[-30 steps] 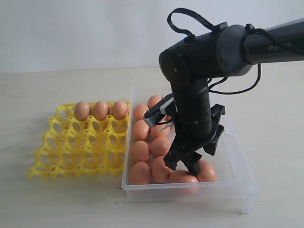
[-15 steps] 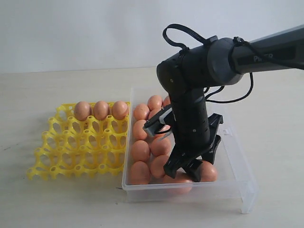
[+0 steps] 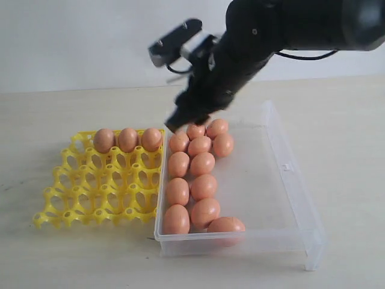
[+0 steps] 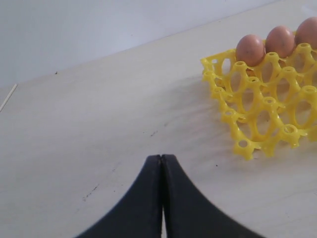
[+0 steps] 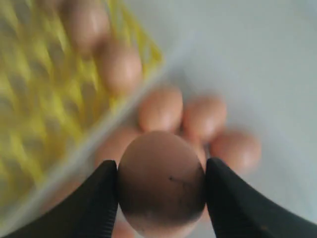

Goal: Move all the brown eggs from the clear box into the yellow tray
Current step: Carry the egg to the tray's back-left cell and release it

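From my seat the right jaws are closed on one brown egg (image 5: 161, 181). In the right wrist view the two black fingers (image 5: 91, 198) press against opposite sides of its shell, standing fairly wide because the egg fills the whole gap between them. The egg sits right at the tips and has a small dark mark on its shell. That view is blurred, but beneath the held egg I can see the other eggs (image 3: 204, 186) lying in the clear box (image 3: 289, 165), and past the box wall the yellow tray (image 3: 96, 186).

In the exterior view the right arm (image 3: 240, 54) reaches in from the right and slants down. Its tip hangs in the air above the far corner of the box on the tray's side, touching nothing below. I cannot make out the held egg there, because the dark fingers hide it.

I count twelve eggs in the box, mostly in two rows along the wall nearest the tray, with a few more bunched at the far end. Another three eggs (image 3: 127, 139) stand side by side in the tray's far row, towards the box. The tray lies on the counter (image 3: 349, 120) just beside the box; I cannot tell whether the two touch.

The left jaws are pressed together with nothing between them, their fingertips (image 4: 153, 171) hovering over bare counter with a corner of the tray well ahead of them
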Controlling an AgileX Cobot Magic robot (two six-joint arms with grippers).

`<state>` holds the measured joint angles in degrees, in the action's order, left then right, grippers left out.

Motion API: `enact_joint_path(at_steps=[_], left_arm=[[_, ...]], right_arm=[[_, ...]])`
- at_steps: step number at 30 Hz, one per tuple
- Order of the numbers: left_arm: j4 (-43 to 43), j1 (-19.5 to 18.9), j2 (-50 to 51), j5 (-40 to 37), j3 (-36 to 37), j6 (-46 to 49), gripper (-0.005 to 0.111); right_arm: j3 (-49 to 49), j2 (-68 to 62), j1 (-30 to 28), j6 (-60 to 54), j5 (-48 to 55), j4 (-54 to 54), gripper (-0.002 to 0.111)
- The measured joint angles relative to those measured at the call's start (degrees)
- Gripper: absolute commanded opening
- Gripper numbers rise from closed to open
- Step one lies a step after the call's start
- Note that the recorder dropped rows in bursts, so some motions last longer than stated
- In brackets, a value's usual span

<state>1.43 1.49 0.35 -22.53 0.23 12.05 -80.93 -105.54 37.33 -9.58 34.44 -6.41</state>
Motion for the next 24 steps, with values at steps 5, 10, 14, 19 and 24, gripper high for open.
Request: enact_joint_path(at_steps=[5, 10, 14, 19, 24], left_arm=[[0.0, 0.0, 0.0, 0.0, 0.0, 0.0, 0.0], [0.0, 0.0, 0.0, 0.0, 0.0, 0.0, 0.0], [0.0, 0.0, 0.0, 0.0, 0.0, 0.0, 0.0], [0.0, 0.0, 0.0, 0.0, 0.0, 0.0, 0.0], [0.0, 0.0, 0.0, 0.0, 0.0, 0.0, 0.0]], right_arm=[[0.2, -4.9, 3.7, -3.1, -33.9, 9.9, 0.0], [-3.9, -15.0, 7.8, -1.9, -47.4, 6.8, 0.0], [-11.9, -23.4, 9.5, 4.4, -47.3, 2.1, 0.0], [-20.6, -31.1, 9.9, 10.5, -47.0, -1.4, 0.0], [-25.0, -35.5, 10.3, 12.1, -46.9, -2.1, 0.0]])
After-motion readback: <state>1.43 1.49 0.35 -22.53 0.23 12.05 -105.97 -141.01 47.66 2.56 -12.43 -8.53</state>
